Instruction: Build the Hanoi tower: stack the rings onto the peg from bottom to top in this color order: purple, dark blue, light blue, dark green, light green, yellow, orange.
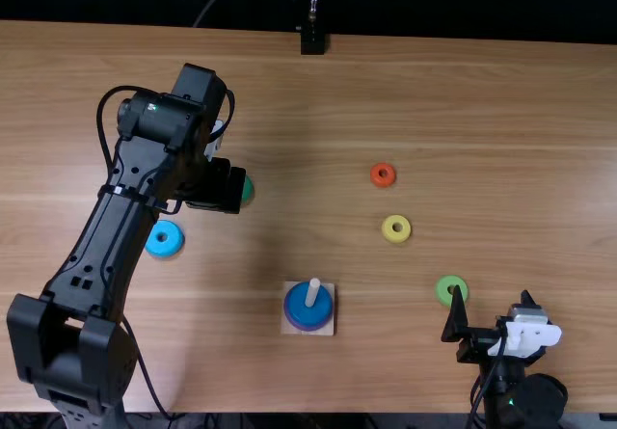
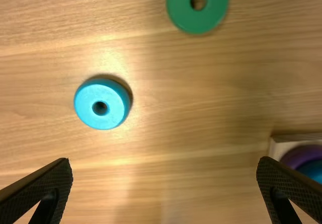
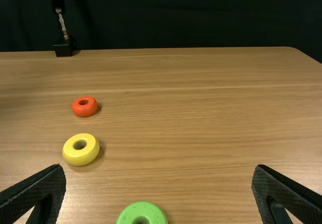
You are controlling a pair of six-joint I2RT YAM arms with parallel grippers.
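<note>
In the top view my left gripper (image 1: 224,190) hangs over the table beside the partly covered dark green ring (image 1: 248,190); my right gripper (image 1: 490,308) is near the light green ring (image 1: 448,287). The peg (image 1: 312,292) carries a dark blue ring (image 1: 301,311) above a purple one (image 1: 307,327). A light blue ring (image 1: 165,239), yellow ring (image 1: 396,228) and orange ring (image 1: 383,174) lie flat. In the left wrist view, my left gripper (image 2: 165,168) stands open, the light blue ring (image 2: 101,104) beyond it. My right gripper (image 3: 159,173) is open and holds nothing.
The peg's square wooden base (image 1: 322,328) rests near the table's front edge, between the arms. A black stand (image 1: 312,41) is at the far edge of the table (image 1: 521,111). Cables run beside the left arm's base.
</note>
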